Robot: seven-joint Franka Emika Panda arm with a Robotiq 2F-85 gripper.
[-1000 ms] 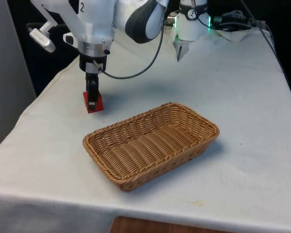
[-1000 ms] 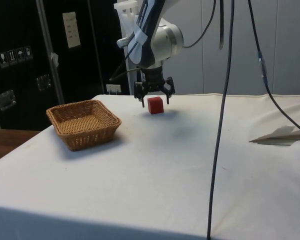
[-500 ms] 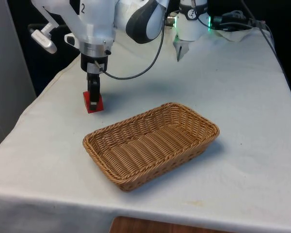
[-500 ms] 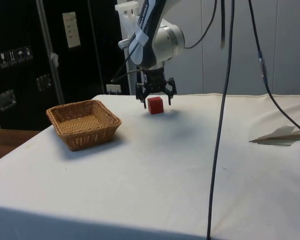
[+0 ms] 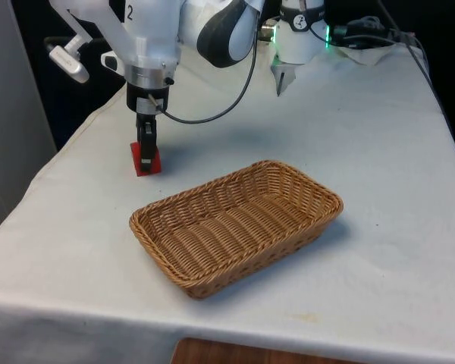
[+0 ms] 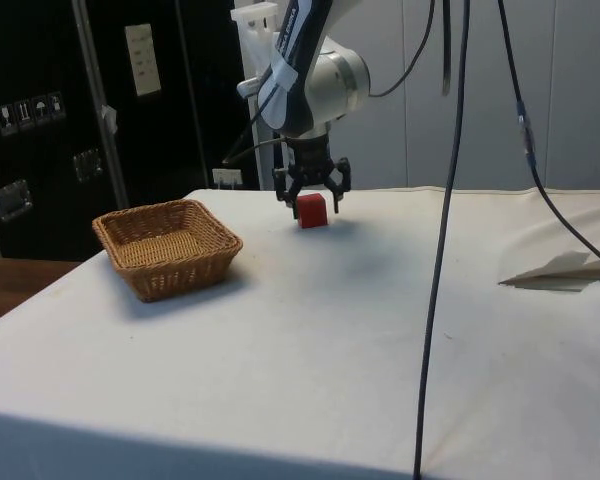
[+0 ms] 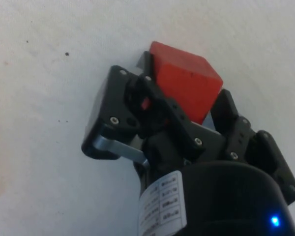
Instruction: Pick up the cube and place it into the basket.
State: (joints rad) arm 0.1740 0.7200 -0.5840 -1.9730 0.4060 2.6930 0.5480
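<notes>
Your end effector (image 7: 187,105) straddles the red cube (image 7: 184,86), fingers spread, not yet clamped. Close off-centre and it may twist out, short of the wicker basket (image 5: 235,227).

Even bright light; soft shadows; wrist view blurred.

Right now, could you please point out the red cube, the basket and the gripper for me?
red cube (image 7: 187,88): wrist view, on its broad red face between the fingers.
basket (image 5: 327,199): front view, on the woven rim at its right end.
gripper (image 6: 311,196): side view, midway between the fingertips, over the cube.
</notes>
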